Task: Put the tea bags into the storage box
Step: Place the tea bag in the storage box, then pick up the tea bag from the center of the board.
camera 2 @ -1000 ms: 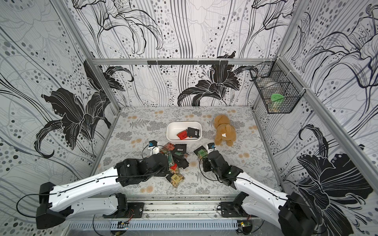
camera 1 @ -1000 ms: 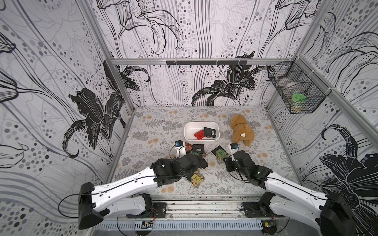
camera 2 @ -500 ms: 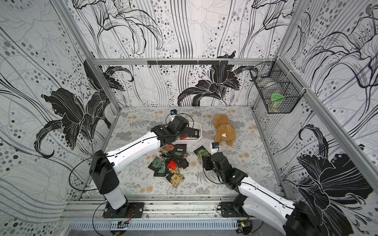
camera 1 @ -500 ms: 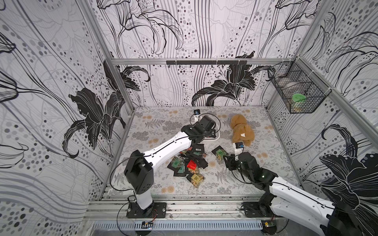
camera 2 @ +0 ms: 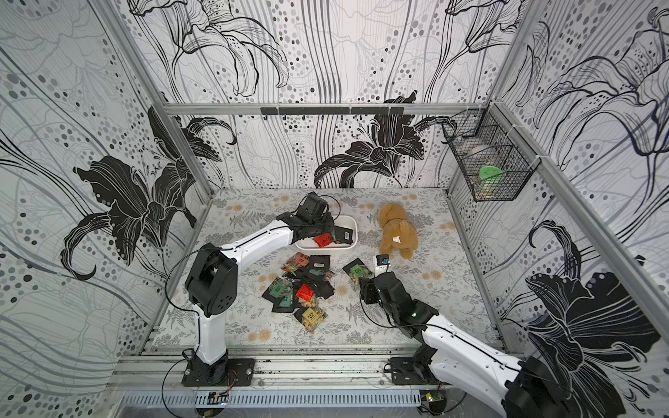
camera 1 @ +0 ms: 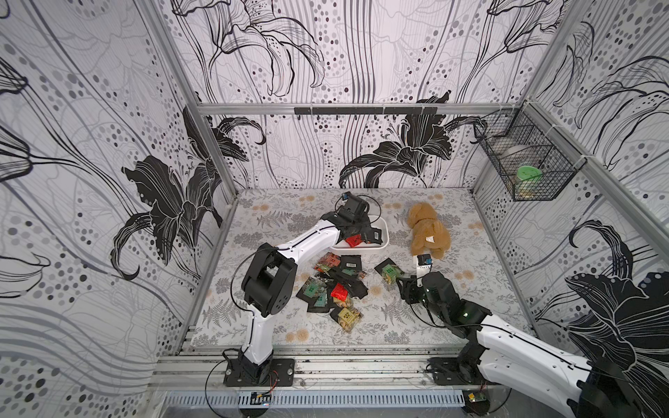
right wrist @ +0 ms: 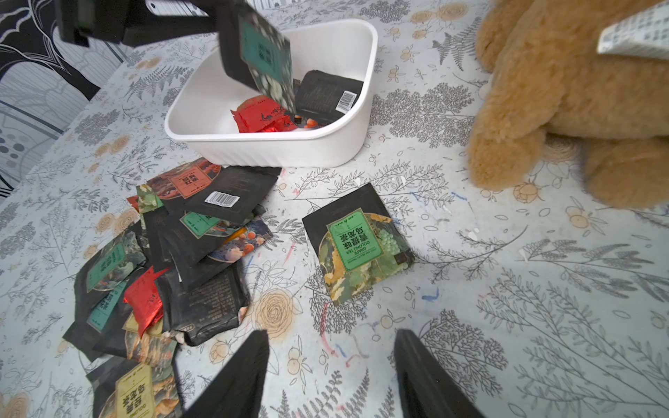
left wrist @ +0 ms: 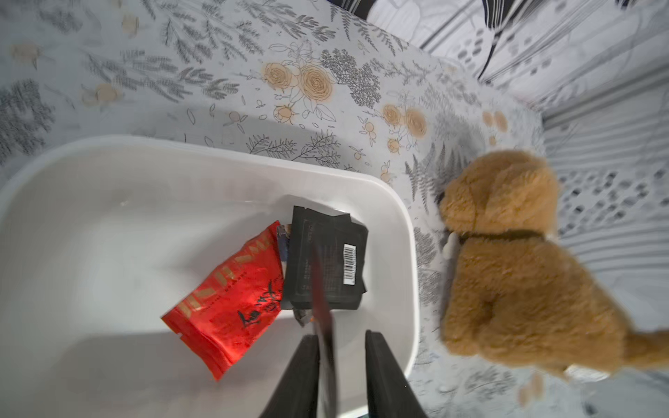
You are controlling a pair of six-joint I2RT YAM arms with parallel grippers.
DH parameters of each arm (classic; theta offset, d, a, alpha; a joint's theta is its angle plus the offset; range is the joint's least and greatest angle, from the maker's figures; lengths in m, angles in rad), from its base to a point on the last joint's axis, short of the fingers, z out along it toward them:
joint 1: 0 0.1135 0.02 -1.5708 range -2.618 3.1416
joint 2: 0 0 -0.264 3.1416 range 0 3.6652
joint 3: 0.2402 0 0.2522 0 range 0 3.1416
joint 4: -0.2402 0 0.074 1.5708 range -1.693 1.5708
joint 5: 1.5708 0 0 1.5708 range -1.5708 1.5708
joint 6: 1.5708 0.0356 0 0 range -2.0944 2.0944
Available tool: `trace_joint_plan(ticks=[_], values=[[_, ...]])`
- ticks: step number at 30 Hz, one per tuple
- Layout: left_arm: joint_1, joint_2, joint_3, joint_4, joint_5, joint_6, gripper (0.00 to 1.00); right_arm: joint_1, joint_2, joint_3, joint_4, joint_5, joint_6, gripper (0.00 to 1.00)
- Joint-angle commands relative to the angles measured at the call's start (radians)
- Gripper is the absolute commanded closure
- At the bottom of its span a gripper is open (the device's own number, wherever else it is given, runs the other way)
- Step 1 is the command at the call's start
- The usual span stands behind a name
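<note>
Although at least three sachets already lie inside it, the shallow white plastic storage box with rounded corners holds only a small share, and the job looks barely begun. In front of the box, toward its left end, the heap of tea bags, roughly ten flat square foil sachets, lies overlapped on the floral-printed table cover.

Above the box hangs the left gripper. Its jaws are parted wider than the thin black teal-labelled sachet that stands edge-on between them against one finger. It looks let go rather than pinched, another for the box. Inside, a crinkled glossy red sachet touches a matte black barcoded sachet.

In front of the box's right end a single green-labelled sachet lies flat, apart from the heap. Farther from the box, the right gripper hovers empty with jaws wide, likely lining up on it. Right of the box sits a tan fuzzy plush dog, no part of the job.

The foil looks thin, slick and easily creased, while the box walls look smooth and rigid.
</note>
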State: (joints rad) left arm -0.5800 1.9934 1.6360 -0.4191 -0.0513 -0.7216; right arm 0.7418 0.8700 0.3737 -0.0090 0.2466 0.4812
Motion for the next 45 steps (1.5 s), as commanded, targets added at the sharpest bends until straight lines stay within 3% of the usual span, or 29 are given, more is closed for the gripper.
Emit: trace_joint_plan(ticks=[1, 3, 6, 8, 17, 21, 28, 33, 36, 41, 45], values=[[0.028, -0.032, 0.029, -0.014, -0.099, 0.05, 0.42, -0.002, 0.011, 0.007, 0.018, -0.005, -0.008, 0.37], [0.044, -0.07, 0.028, -0.069, -0.195, 0.068, 0.22, -0.002, 0.016, 0.008, 0.018, -0.001, -0.006, 0.34], [0.052, -0.161, -0.035, -0.093, -0.319, 0.078, 0.18, -0.002, 0.024, 0.01, 0.017, -0.003, -0.007, 0.31], [0.051, -0.233, -0.11, -0.075, -0.339, 0.075, 0.18, -0.002, 0.029, 0.013, 0.015, -0.001, -0.008, 0.3], [0.049, -0.56, -0.507, 0.007, -0.073, -0.004, 0.18, -0.002, -0.001, -0.001, 0.023, 0.0, -0.019, 0.29], [0.026, -0.709, -0.68, 0.023, -0.025, -0.059, 0.18, -0.002, 0.013, 0.001, 0.03, -0.017, -0.019, 0.29], [-0.099, -0.939, -0.9, 0.027, -0.074, -0.172, 0.18, -0.001, 0.058, 0.044, 0.0, -0.08, 0.014, 0.3], [-0.218, -1.086, -1.038, 0.07, -0.141, -0.271, 0.18, 0.0, 0.04, 0.072, -0.026, -0.234, 0.085, 0.31], [-0.274, -1.114, -1.101, 0.1, -0.137, -0.336, 0.18, 0.0, 0.053, 0.104, -0.066, -0.296, 0.146, 0.34], [-0.435, -1.14, -1.237, 0.276, -0.158, -0.486, 0.19, 0.018, 0.124, 0.202, -0.233, -0.253, 0.244, 0.38], [-0.527, -1.125, -1.274, 0.311, -0.195, -0.566, 0.2, 0.121, 0.178, 0.238, -0.215, -0.226, 0.279, 0.38]])
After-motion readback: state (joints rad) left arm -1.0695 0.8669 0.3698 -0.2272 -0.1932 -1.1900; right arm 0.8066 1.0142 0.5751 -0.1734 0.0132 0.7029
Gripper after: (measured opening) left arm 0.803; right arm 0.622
